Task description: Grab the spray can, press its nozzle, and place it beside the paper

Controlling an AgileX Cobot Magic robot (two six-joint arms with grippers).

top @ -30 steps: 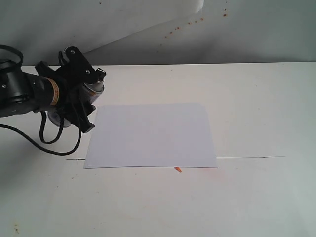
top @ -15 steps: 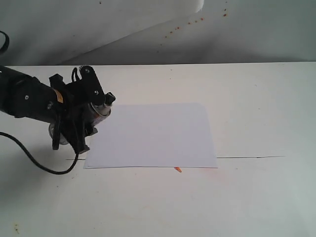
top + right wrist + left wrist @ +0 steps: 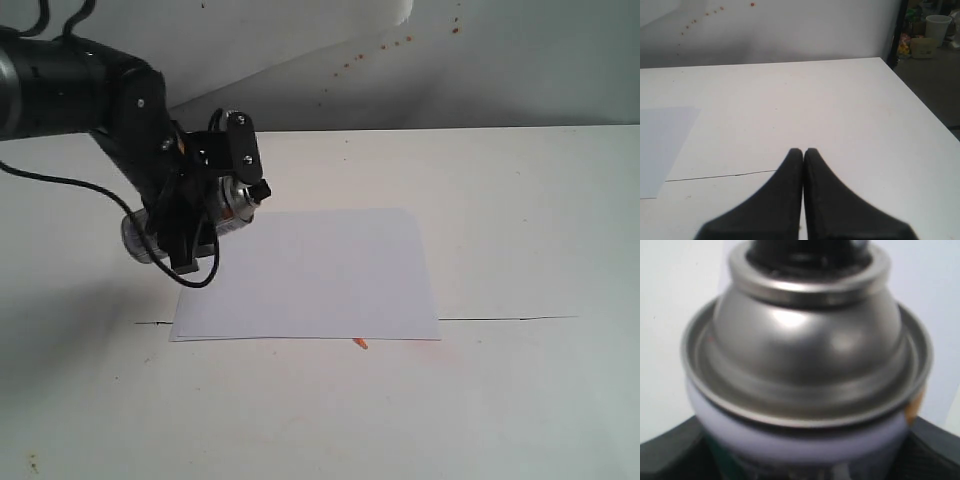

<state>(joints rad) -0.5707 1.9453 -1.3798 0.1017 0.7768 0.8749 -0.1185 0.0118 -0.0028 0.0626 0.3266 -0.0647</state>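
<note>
My left gripper point(image 3: 205, 208) is shut on the spray can point(image 3: 234, 205) and holds it tilted in the air above the paper's far left corner. The black nozzle point(image 3: 261, 189) points to the right, over the sheet. The white paper point(image 3: 310, 275) lies flat mid-table. The left wrist view is filled by the spray can's point(image 3: 805, 340) shiny domed shoulder, with the nozzle point(image 3: 807, 252) beyond it and dark fingers point(image 3: 670, 450) on either side. My right gripper point(image 3: 803, 152) is shut on nothing above bare table, with the paper's point(image 3: 662, 145) edge off to its side; it is out of the exterior view.
A thin dark seam point(image 3: 510, 319) runs across the white table, and a small orange mark point(image 3: 360, 344) lies at the paper's near edge. The right wrist view shows the table's side edge point(image 3: 920, 100), with a floor and a bucket point(image 3: 938, 26) beyond.
The left arm has swung right with the can, from beside the paper's left edge to above its far left corner. The paper has not moved.
</note>
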